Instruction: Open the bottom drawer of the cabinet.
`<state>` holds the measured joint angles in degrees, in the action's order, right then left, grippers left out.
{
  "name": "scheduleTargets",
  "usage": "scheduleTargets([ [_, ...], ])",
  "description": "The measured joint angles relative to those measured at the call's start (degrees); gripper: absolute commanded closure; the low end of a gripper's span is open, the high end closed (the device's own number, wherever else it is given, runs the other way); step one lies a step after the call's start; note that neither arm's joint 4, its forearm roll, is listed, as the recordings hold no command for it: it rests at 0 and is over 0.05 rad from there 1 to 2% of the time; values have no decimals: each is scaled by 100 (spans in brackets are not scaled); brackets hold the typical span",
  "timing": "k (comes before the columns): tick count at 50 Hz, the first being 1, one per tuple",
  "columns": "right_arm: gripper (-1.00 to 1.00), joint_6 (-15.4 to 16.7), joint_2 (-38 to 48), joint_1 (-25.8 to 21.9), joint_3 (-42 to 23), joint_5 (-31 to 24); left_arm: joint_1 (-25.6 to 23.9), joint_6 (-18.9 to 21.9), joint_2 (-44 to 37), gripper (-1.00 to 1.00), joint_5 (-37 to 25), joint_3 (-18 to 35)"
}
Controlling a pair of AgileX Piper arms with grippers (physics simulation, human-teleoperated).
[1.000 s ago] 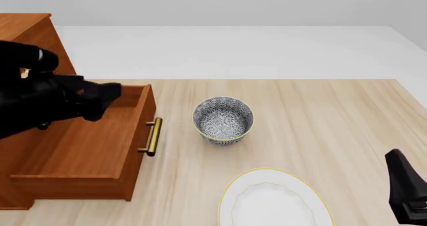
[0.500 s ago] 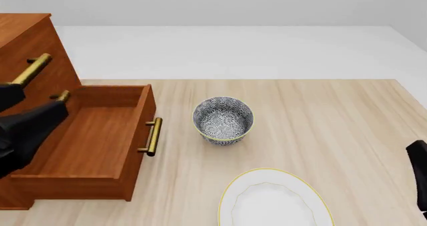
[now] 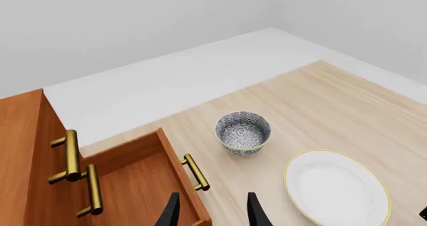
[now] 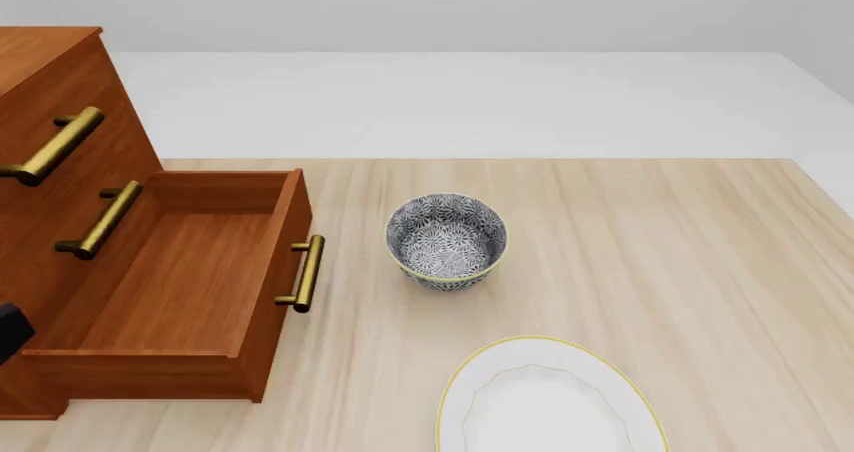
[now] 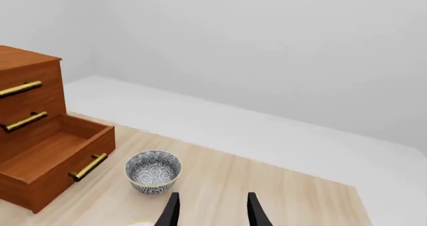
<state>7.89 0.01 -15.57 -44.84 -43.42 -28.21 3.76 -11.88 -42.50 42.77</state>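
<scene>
The cabinet point(image 4: 60, 162) stands at the table's left, reddish-brown wood with brass bar handles. Its bottom drawer point(image 4: 187, 292) is pulled out toward the bowl, its inside bare, and its brass handle point(image 4: 304, 272) faces right. From the left wrist view, the left gripper point(image 3: 213, 215) hangs open and empty, high above the drawer's point(image 3: 143, 178) front corner. In the right wrist view, the right gripper point(image 5: 213, 211) is also open and empty, raised well back from the cabinet point(image 5: 27, 86) and drawer point(image 5: 57, 158). Neither gripper shows in the front view, only a black bit of the left arm point(image 4: 8, 332).
A patterned blue-and-white bowl point(image 4: 446, 240) sits on the wooden table point(image 4: 667, 252) just right of the drawer handle. A white plate with a yellow rim point(image 4: 547, 402) lies at the near edge. The bowl point(image 3: 243, 132) and plate point(image 3: 337, 191) also show in the left wrist view.
The left arm has pulled back from over the open drawer to the left edge of the front view. The right arm has left the lower right corner. The drawer has stayed open.
</scene>
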Motion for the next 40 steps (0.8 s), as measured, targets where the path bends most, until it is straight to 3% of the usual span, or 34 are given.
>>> scheduleTargets([
  [11, -100, 180, -1, -225, -964, -1186, -114, 9, 516, -100, -673, 174],
  [21, -100, 153, -1, -418, -1569, -1975, -150, -23, 853, -100, -1220, 368],
  [40, -100, -104, -1, -753, -1791, -2497, -70, -100, 1136, -100, -2141, 773],
])
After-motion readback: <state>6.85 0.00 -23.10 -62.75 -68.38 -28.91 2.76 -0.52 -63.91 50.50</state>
